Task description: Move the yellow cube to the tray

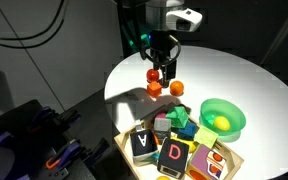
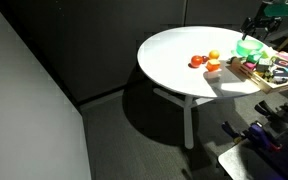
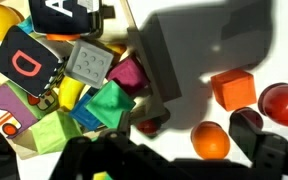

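Note:
My gripper (image 1: 163, 72) hangs open and empty over the white table, beside the tray (image 1: 125, 141). In the wrist view its dark fingers (image 3: 199, 125) straddle an orange ball (image 3: 211, 140) without touching it. A small yellow thing (image 3: 70, 92) shows wedged among the blocks in the tray, under a grey block (image 3: 88, 62). It looks like the yellow cube and is mostly hidden. No yellow cube shows on the bare table.
An orange-red cube (image 3: 234, 88) and a red ball (image 3: 281, 103) lie near the fingers. A round green bowl (image 1: 222, 117) with something yellow in it stands next to the tray. Lettered blocks (image 1: 172, 152), a green block (image 3: 109, 105) and a magenta block (image 3: 127, 73) fill the tray.

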Controlling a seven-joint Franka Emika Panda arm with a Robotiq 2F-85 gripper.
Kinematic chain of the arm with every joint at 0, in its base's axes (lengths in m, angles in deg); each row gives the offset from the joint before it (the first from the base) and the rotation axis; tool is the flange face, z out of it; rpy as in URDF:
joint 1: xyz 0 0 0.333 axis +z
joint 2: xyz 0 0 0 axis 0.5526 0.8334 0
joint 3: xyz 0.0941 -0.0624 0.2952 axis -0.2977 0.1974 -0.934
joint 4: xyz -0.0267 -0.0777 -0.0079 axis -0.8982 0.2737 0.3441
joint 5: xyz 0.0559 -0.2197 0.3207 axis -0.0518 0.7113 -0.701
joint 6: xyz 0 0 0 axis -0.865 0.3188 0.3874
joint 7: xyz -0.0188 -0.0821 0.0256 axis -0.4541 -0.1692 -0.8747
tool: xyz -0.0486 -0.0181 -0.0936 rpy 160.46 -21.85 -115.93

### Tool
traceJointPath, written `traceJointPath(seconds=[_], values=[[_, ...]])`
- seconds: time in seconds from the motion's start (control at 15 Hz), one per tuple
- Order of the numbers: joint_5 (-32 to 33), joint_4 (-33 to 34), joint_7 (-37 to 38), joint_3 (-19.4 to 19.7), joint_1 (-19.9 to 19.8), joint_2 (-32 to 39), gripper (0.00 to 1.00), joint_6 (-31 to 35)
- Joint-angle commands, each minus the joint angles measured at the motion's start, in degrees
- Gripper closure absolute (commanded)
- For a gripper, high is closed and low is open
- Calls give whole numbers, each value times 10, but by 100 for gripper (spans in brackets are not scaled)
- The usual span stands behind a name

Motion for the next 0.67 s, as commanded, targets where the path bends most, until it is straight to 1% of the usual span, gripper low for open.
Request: traceJointPath(seconds=[0.0,0.2,0.33,0.6], values=[[28,-13,0,-12,14,-38,0,-56],[47,-10,-3,-25,27,-52,0,-111],[59,-12,0,-34,35,-63,0,-134],[75,-25,8,-50,49,-94,0,-157]])
